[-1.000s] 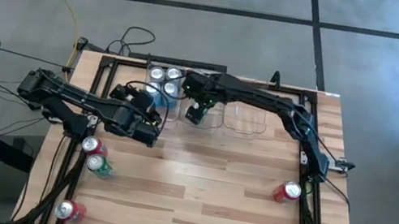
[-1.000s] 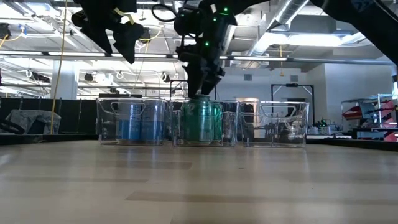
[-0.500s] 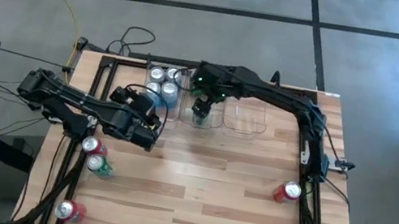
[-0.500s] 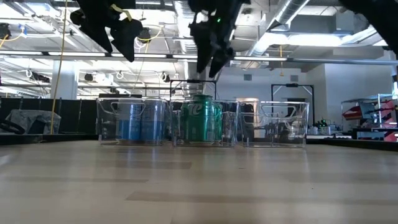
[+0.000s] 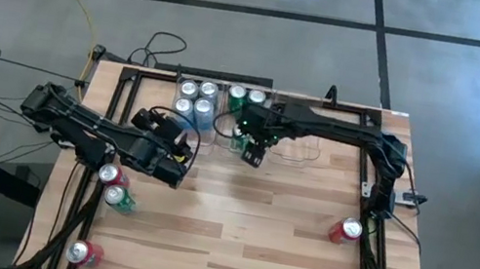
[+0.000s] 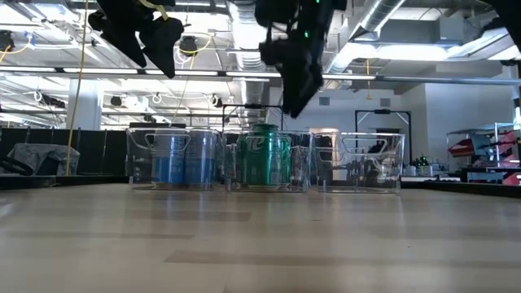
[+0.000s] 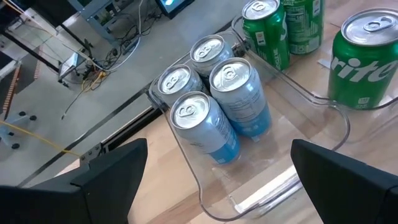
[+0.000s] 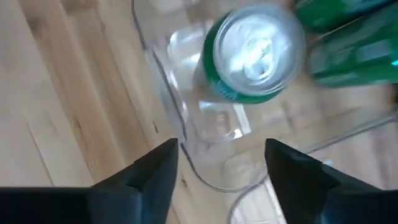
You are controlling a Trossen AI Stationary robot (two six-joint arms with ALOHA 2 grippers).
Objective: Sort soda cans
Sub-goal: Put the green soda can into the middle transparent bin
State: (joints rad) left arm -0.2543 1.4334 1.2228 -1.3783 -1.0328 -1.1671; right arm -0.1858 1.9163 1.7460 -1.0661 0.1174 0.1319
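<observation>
Right tool [image 5: 254, 153] has lifted clear of the middle bin [image 6: 269, 163], empty, part-open (green can [image 8: 254, 53] delivered); left tool [image 5: 180, 149] waits wide, empty, above tabletop [image 5: 252, 236].

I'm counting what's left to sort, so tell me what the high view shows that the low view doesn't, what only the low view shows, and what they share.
Only the high view shows the loose cans: four red cans, such as the one at the table's right edge, and one green can at the left edge. Only the low view shows the room behind the table. Both show the blue cans in the left bin, green cans in the middle bin, the empty right bin, and the left gripper and right gripper raised, holding nothing.
</observation>
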